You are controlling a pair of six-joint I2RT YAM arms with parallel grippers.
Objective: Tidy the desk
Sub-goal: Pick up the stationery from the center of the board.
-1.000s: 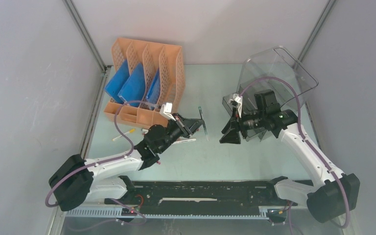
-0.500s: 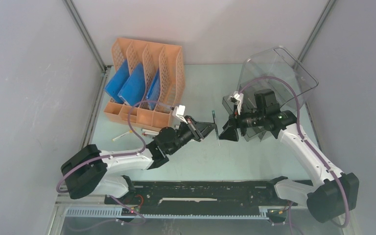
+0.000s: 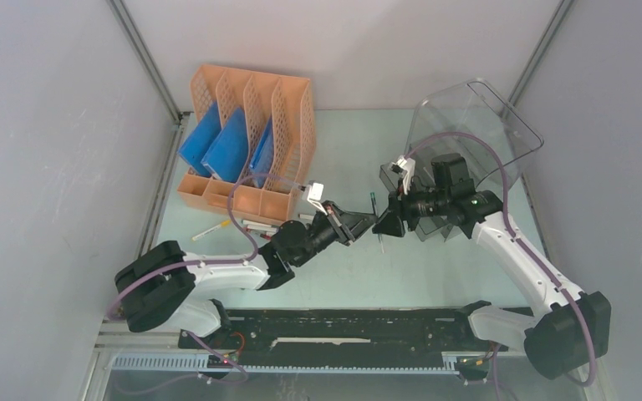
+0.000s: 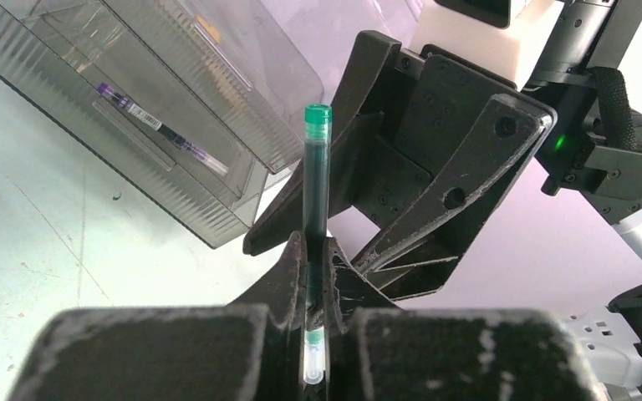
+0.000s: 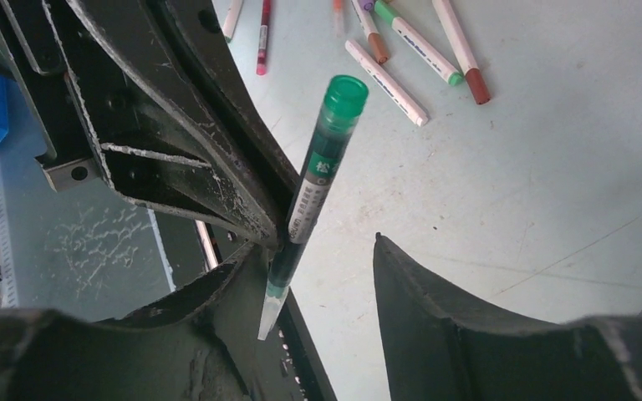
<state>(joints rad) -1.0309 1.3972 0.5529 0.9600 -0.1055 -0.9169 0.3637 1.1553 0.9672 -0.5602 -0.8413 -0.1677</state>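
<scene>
A green-capped pen [image 4: 315, 184] lies about level in my left gripper [image 4: 316, 251], whose jaws are shut on its barrel. In the top view the pen [image 3: 374, 219] hangs over the middle of the pale green desk [image 3: 343, 276], where my left gripper [image 3: 368, 221] meets my right gripper [image 3: 384, 225]. In the right wrist view my right gripper [image 5: 322, 259] is open; the pen [image 5: 318, 167] sits between its fingers, close against the left one, with a wide gap to the right one.
The orange file rack [image 3: 247, 138] with blue folders stands at the back left, with loose pens [image 3: 217, 227] in front of it. Several markers [image 5: 418, 50] lie on the desk. The clear drawer box [image 3: 468, 142] behind my right arm holds a purple pen [image 4: 163, 129].
My left arm has carried the green pen to the right, up to my right gripper. The right gripper has shifted slightly left, and the pen now lies between its fingers.
</scene>
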